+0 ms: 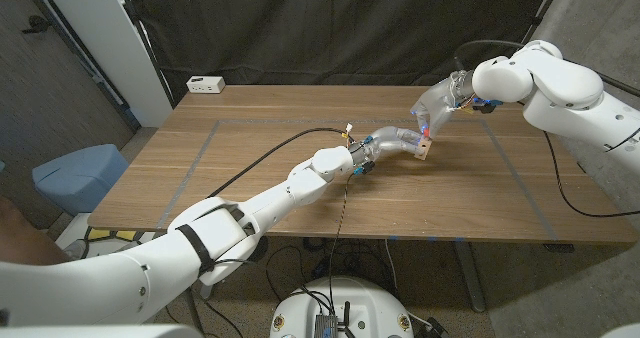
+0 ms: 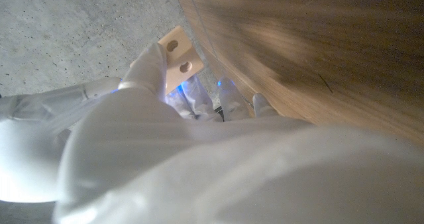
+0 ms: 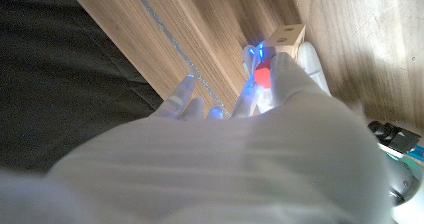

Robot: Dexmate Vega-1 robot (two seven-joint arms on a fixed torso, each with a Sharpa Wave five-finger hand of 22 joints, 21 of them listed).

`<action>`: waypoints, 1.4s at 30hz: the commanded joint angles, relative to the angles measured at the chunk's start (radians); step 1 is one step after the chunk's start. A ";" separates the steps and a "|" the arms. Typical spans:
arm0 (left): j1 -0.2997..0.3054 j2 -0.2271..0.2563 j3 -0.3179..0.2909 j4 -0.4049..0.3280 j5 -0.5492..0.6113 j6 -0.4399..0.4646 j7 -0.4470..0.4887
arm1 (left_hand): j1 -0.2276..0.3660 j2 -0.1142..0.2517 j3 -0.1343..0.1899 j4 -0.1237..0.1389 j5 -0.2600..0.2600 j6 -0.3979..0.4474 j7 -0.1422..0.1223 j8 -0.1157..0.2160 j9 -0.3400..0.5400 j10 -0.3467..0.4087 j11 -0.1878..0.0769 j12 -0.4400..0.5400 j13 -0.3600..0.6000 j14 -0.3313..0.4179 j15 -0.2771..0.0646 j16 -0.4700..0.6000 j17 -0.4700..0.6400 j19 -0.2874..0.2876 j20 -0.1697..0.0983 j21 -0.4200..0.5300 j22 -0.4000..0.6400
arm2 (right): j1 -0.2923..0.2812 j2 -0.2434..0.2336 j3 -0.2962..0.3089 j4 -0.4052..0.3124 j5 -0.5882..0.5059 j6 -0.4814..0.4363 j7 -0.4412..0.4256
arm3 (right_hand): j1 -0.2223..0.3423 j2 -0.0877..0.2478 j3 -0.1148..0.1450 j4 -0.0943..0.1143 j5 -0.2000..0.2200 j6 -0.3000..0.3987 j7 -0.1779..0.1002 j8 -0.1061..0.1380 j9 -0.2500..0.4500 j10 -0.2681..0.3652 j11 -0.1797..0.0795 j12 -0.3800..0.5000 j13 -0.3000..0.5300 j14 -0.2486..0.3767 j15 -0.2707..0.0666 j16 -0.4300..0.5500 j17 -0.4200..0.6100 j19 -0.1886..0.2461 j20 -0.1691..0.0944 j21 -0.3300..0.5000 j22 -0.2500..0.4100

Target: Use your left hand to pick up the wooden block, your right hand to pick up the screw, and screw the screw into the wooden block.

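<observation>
The left robot hand (image 1: 388,141) holds the wooden block (image 1: 424,151) just above the bench (image 1: 250,168). The right robot hand (image 1: 436,108) pinches the red-headed screw (image 3: 264,73) right at the block's holed face, coming from the far side.

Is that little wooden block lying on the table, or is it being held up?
Held up. The left hand grips the wooden block above the table, and the right hand brings a red-topped screw to it.
</observation>
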 commanded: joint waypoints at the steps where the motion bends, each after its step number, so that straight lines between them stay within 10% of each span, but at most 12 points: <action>1: -0.006 -0.010 0.003 0.016 0.001 -0.010 -0.003 | -0.040 0.040 0.038 0.026 0.007 0.043 0.011 0.007 0.017 0.009 -0.001 0.012 0.001 0.008 -0.066 -0.002 0.002 0.002 0.004 0.006 0.006 | -0.004 -0.007 0.007 0.002 0.009 0.006 -0.008 | 0.014 0.000 0.008 0.003 -0.001 0.019 0.001 0.013 0.003 0.013 -0.002 0.009 0.004 0.013 -0.084 0.005 0.002 0.009 -0.066 0.009 0.003; 42: -0.014 -0.021 0.003 0.041 -0.003 -0.014 -0.017 | -0.053 0.042 0.045 0.028 0.008 0.047 0.014 0.005 0.017 0.011 -0.001 0.013 -0.001 0.010 -0.061 -0.004 0.000 0.003 0.001 0.007 0.006 | -0.043 -0.031 0.025 -0.005 0.031 -0.031 -0.048 | 0.017 0.029 0.022 0.011 -0.003 0.087 0.035 0.064 0.015 0.072 0.011 0.018 0.002 0.061 -0.113 0.020 0.013 0.057 -0.095 0.014 0.001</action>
